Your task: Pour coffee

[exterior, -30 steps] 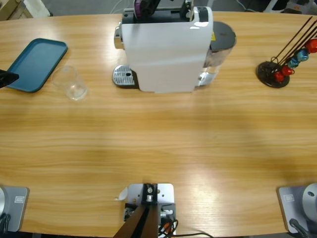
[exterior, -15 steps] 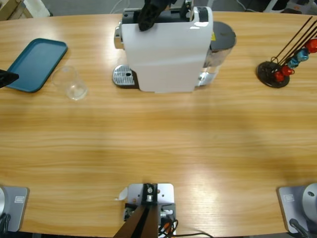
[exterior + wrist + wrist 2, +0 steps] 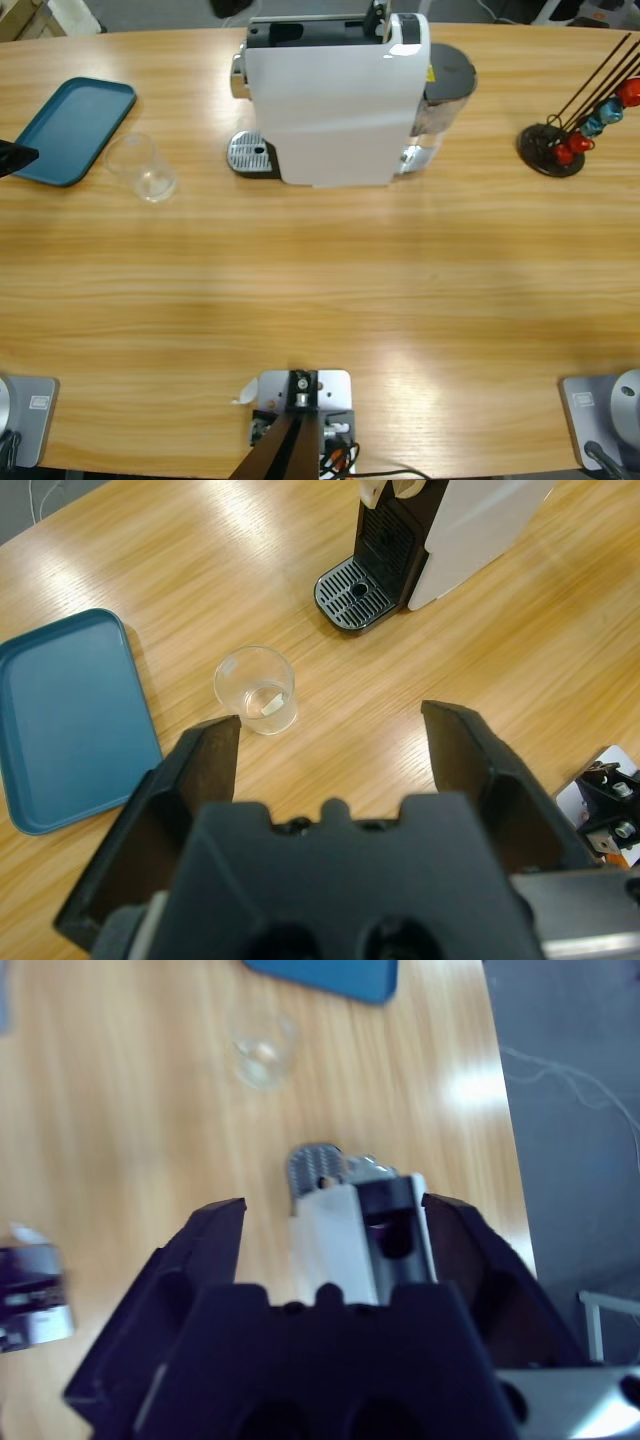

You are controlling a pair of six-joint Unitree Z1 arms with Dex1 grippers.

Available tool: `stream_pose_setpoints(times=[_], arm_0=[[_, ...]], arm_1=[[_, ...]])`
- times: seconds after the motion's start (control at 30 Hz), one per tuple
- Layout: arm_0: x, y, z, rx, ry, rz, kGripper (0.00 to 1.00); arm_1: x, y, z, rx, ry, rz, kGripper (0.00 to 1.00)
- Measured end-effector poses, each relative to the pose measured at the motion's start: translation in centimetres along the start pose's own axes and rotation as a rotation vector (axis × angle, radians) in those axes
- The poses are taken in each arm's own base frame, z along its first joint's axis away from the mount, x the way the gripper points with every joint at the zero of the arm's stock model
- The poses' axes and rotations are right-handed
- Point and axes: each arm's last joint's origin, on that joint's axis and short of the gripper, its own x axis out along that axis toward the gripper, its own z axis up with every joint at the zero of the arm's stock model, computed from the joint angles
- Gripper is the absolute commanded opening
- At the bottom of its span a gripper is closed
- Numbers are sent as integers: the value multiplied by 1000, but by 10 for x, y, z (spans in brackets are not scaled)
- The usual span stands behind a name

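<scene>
1. Left gripper: jaws spread wide, empty, hovering above an empty clear glass standing beside a blue tray.
2. Right gripper: parted, empty, high over the white coffee machine.
3. No coffee visible yet — glass holds none.
4. Best next: close squarely around the glass, keep it upright, set it centred on the drip grate.
</scene>
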Motion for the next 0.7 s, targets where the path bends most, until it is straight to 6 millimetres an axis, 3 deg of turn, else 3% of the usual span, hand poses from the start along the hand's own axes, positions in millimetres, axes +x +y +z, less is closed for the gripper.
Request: stream_pose_setpoints(times=[0.03, 0.07, 0.1, 0.13, 0.17, 0.23, 0.43, 0.6, 0.7], arm_0=[[0, 0, 0, 0, 0, 0, 770], [0, 0, 0, 0, 0, 0, 770], [0, 0, 0, 0, 0, 0, 770], [0, 0, 0, 1, 0, -1, 770], [0, 0, 0, 1, 0, -2, 770], [0, -1, 0, 3, -2, -3, 770], [0, -2, 1, 8, -4, -10, 770], [0, -2, 0, 12, -4, -14, 770], [0, -3, 0, 13, -4, -15, 770]], arm_1=[[-9, 9, 2, -4, 8, 5, 642], [-19, 16, 2, -1, 28, -2, 710], [-27, 20, 0, 5, 48, -15, 849], [-36, 22, -2, 14, 59, -37, 839], [-46, 24, -5, 25, 68, -61, 709], [-63, 28, -12, 41, 109, -136, 0], [-93, 41, -42, 144, 251, -284, 0], [-127, 42, -43, 205, 41, -346, 0], [-129, 44, -45, 212, -35, -331, 0]])
